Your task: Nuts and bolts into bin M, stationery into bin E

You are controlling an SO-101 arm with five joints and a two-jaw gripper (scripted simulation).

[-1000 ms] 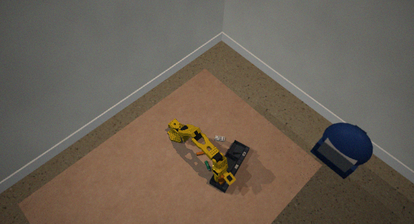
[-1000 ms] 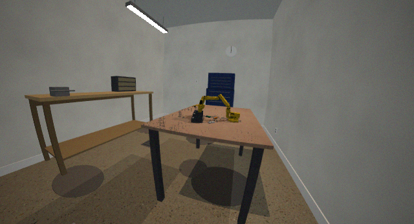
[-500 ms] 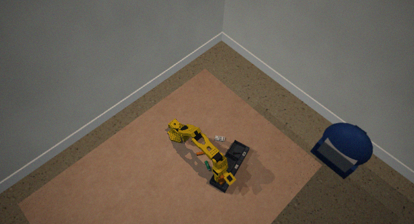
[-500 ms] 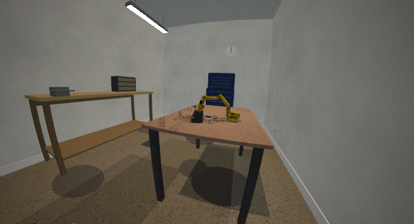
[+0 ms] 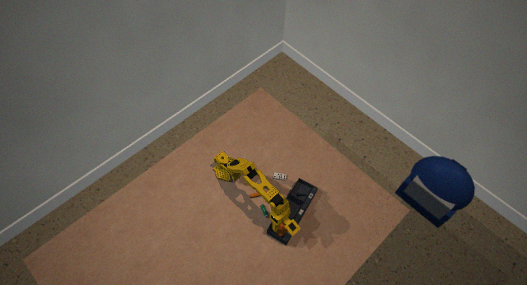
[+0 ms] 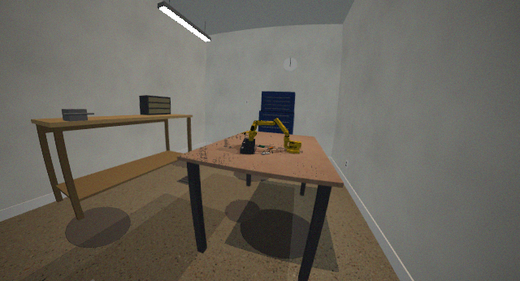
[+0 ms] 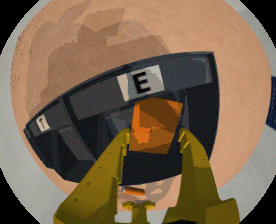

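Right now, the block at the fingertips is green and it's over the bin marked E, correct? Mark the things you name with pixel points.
Wrong colour: the wrist view shows the block (image 5: 282,229) (image 7: 156,125) is orange. The rest stands: it's at the fingertips, over the bin marked E (image 5: 284,240) (image 7: 188,76).

a black "e" stands on a white label on the wall of the dark bin (image 7: 189,75). farther left, a smaller pale label on the adjoining dark bin (image 7: 84,105) bears one character, perhaps a "t" or a "1"; which, i cannot tell.
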